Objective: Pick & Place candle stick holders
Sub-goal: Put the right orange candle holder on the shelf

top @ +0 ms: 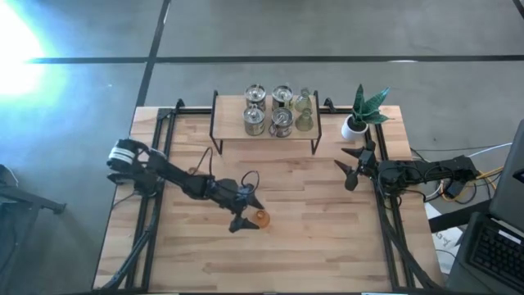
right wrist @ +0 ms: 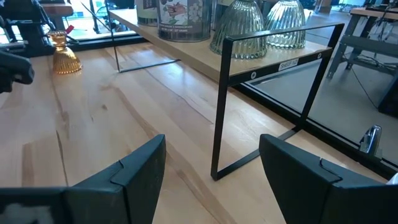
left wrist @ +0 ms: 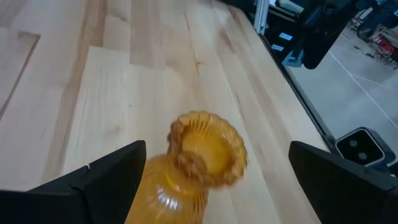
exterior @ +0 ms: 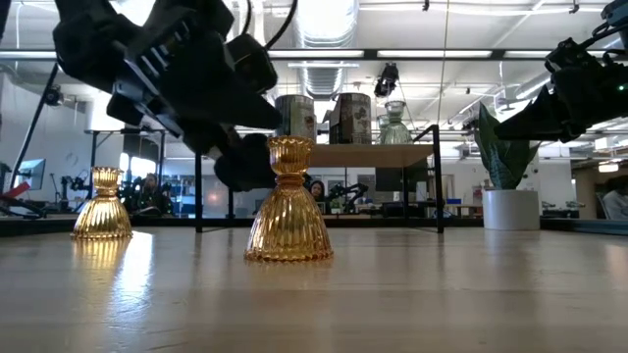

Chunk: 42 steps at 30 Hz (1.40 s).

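An orange ribbed glass candle stick holder stands upright on its wide base on the wooden table, near the middle. It also shows in the low view. My left gripper is open, its fingers on either side of the holder's cup, apart from it. A second orange holder stands farther left by the left arm. Several silvery tins and two pale green holders stand on the wooden shelf at the far edge. My right gripper is open and empty at the right, near the shelf's end.
A green plant in a white pot stands at the far right, just behind my right gripper. The shelf's black metal leg stands right ahead of my right gripper. Bare table lies toward the near edge.
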{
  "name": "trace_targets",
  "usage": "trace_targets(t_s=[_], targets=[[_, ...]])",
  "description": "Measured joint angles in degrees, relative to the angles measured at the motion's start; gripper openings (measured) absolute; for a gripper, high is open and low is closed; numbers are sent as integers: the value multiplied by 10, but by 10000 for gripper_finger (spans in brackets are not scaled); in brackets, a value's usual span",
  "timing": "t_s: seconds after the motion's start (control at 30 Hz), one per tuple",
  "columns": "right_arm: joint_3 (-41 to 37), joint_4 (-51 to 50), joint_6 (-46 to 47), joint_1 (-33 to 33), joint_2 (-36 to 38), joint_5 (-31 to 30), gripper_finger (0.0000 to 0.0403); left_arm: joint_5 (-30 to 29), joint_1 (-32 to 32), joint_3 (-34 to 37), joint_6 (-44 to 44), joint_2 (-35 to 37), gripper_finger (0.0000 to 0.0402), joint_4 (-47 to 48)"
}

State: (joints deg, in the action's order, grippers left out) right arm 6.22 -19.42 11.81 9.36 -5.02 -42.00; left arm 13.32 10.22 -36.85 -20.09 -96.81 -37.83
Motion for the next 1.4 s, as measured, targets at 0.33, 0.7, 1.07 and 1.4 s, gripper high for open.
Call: trace_targets(t_s=[0.33, 0.7, 1.07, 1.4], targets=[[0, 0, 0, 0, 0, 0, 251, -4, -1, -44, -2, -62, 348, -17], [0, 0, 0, 0, 0, 0, 251, -129, -2, -44, -34, -55, 156, -6], [0, 0, 0, 0, 0, 0, 251, -211, -5, -91, -31, -29, 182, 37], [0, 0, 0, 0, 0, 0, 251, -264, -4, -154, 16, 77, 103, 192]])
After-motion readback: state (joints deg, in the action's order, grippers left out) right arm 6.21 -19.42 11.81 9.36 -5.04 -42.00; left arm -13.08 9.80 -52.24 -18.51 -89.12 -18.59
